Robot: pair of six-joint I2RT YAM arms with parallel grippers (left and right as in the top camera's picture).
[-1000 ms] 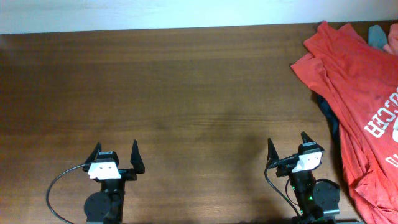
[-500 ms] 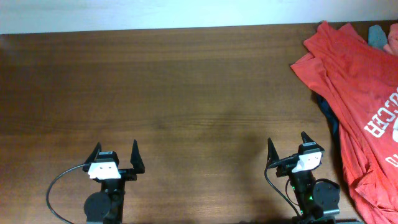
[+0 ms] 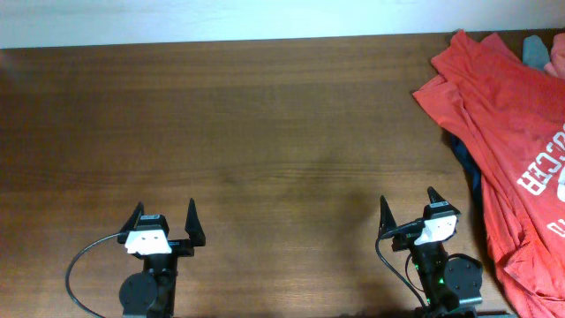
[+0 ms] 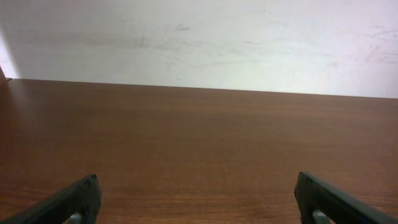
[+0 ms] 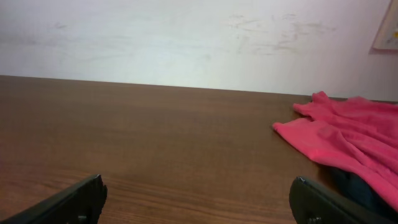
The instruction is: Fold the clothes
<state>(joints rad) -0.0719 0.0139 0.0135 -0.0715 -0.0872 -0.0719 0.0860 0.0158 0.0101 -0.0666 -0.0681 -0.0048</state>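
Note:
An orange-red T-shirt (image 3: 503,115) with white lettering lies crumpled at the table's right edge, on top of a navy garment (image 3: 465,159). Grey-blue cloth (image 3: 533,49) and pink cloth (image 3: 557,57) show at the far right corner. The T-shirt also shows at the right of the right wrist view (image 5: 348,134). My left gripper (image 3: 164,219) is open and empty near the front left; it also shows in the left wrist view (image 4: 198,186). My right gripper (image 3: 406,208) is open and empty near the front, left of the T-shirt; it also shows in the right wrist view (image 5: 198,186).
The brown wooden table (image 3: 247,132) stretches bare between the grippers and its back edge. A white wall (image 4: 199,37) stands behind the table. A black cable (image 3: 75,269) loops beside the left arm's base.

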